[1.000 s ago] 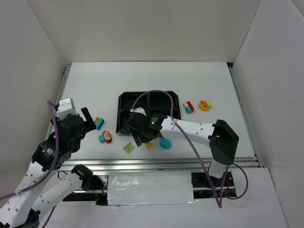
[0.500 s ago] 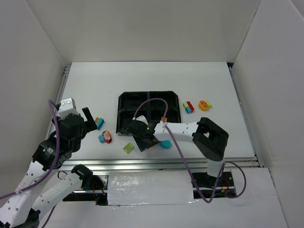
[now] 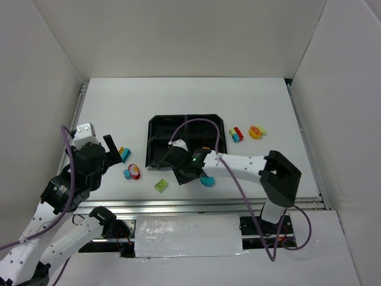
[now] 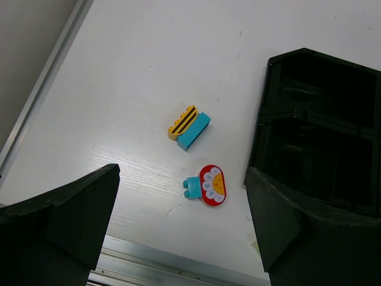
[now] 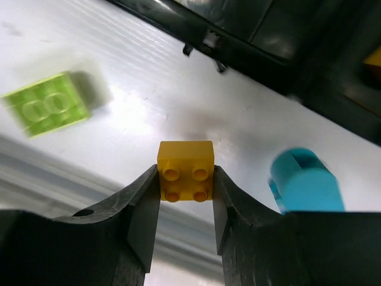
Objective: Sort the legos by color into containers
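Big stuff first: white counter (image 3: 178,98), with the black tray (image 3: 152,134) mid-frame in the top view. My right jaws sit just under the tray's lower edge, clamped on a yellow brick (image 5: 185,170), studs facing the wrist camera. It's square, so there's no long axis to fuss over. In the wrist view the tray runs across the top, straight ahead. A yellow speck (image 5: 374,59) at upper right is probably another yellow brick in the tray. Left jaws hang wide apart at far left, holding nothing, way farther off.

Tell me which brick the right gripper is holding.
The yellow four-stud square brick, pinched in the right gripper; the lime green brick and cyan rounded piece lie loose nearby.
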